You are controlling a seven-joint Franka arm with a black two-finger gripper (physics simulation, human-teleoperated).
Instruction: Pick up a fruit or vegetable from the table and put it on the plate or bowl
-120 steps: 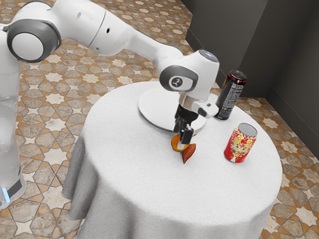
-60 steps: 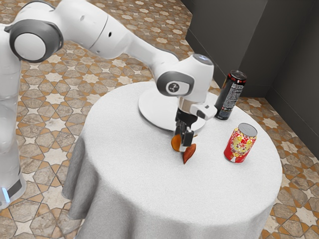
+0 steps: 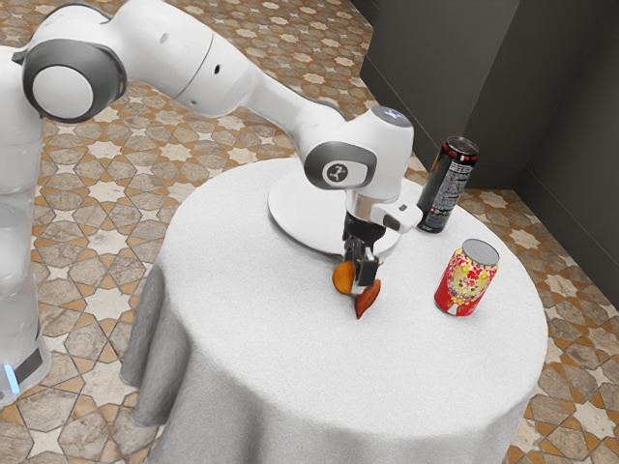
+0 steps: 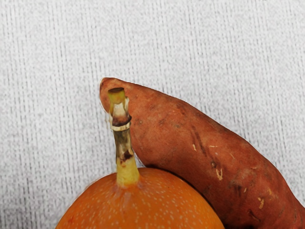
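Gripper (image 3: pixel 362 273) low over orange fruit (image 3: pixel 341 278), stem upright; fruit touches sweet potato (image 3: pixel 366 300) on table (image 3: pixel 290 367); plate (image 3: pixel 300 208) near; grip state cannot be told

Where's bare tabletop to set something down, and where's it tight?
Free: the broad front of the table, from the sweet potato and red can to the near edge; also the exterior view's left side beside the plate. Crowded: the plate's near rim, where the gripper, orange fruit and sweet potato bunch; the black can stands close beside the plate.
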